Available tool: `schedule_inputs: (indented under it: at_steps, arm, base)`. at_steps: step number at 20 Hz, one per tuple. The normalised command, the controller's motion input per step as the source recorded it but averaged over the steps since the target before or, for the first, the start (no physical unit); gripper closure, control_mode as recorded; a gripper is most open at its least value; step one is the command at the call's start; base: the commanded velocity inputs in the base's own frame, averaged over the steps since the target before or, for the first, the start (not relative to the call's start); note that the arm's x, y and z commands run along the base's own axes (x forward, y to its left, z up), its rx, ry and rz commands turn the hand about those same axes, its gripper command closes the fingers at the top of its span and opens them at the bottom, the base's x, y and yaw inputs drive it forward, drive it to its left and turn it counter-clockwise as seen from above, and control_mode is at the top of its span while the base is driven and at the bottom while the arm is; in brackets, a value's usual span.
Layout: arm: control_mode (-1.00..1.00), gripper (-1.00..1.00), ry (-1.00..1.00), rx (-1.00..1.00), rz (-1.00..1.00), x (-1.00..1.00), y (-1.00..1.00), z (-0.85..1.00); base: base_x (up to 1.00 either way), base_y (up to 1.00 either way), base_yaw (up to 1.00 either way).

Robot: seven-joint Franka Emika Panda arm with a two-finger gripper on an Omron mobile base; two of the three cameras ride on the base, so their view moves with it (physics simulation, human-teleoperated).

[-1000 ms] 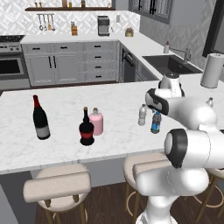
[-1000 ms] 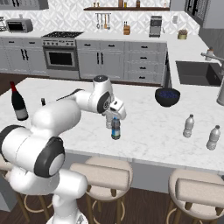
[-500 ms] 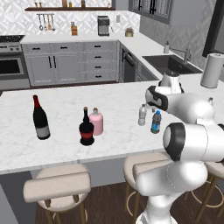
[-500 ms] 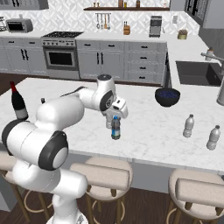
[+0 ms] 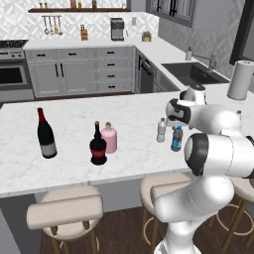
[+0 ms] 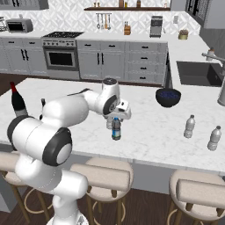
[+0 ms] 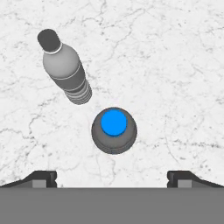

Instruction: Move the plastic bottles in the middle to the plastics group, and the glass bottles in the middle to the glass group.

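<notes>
Jaws wide, empty, directly over blue-cap bottle (image 7: 114, 131); clear bottle (image 7: 64, 68) just beside it mid-tabletop (image 5: 129, 158). Pink bottle (image 5: 109, 138) unmoved beside red-label bottle (image 5: 97, 146). Neither plastic bottle sorted yet; plastics group (image 6: 189, 126) far right.

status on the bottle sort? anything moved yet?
Done: the pink bottle is with the glass bottles at the left. The clear bottle and blue-capped bottle stand mid-counter.
In hand: the open gripper sits above the blue-capped bottle, holding nothing.
Left: both plastic bottles to the clear bottles at the right.
</notes>
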Motion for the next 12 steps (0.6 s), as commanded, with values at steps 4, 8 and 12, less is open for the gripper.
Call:
schedule_inputs:
  at_steps: [4, 8, 12]
  arm:
    - [-1.0, -1.0, 0.0, 0.0, 0.03, 0.0, -0.02, -0.02]
    - [-1.0, -1.0, 0.02, 0.0, 0.0, 0.21, 0.0, -0.24]
    - [-1.0, -1.0, 0.0, 0.0, 0.0, 0.28, 0.0, -0.23]
  base:
    - [0.0, 0.0, 0.0]
    - [0.0, 0.0, 0.0]
    - [0.0, 0.0, 0.0]
